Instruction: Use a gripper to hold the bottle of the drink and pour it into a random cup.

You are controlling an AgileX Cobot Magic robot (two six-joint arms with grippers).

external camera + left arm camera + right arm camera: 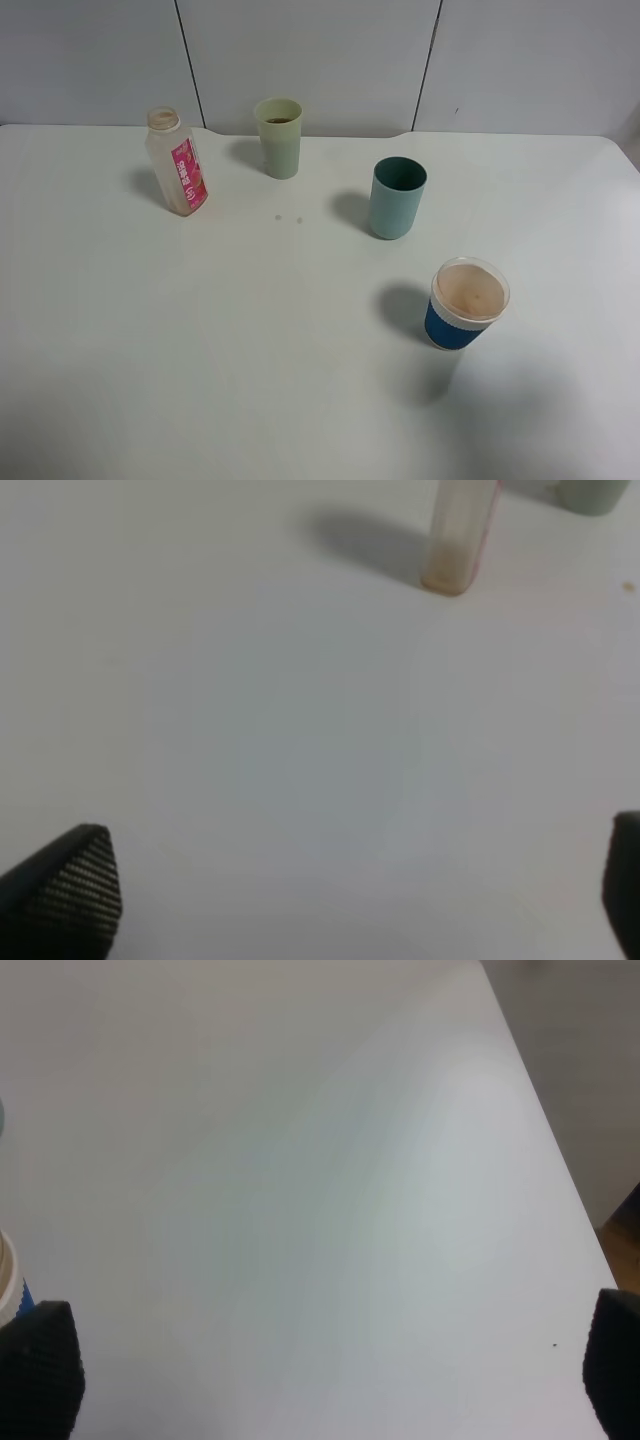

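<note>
The bottle [177,165], clear with a pink label and no cap, stands upright at the table's back left. The pale yellow-green cup [279,137] stands just to its right, with something dark inside near the rim. Neither gripper shows in the exterior high view. In the left wrist view my left gripper [345,885] is open and empty above bare table, with the bottle's lower part [458,540] well ahead and a bit of the cup [595,492] behind it. My right gripper [325,1370] is open and empty over the table's right side.
A teal tumbler [398,198] stands mid-table right of centre. A blue-and-white paper cup [467,303] holding brown liquid stands nearer the front right; its edge shows in the right wrist view [8,1285]. The table's right edge [560,1170] is close to the right gripper.
</note>
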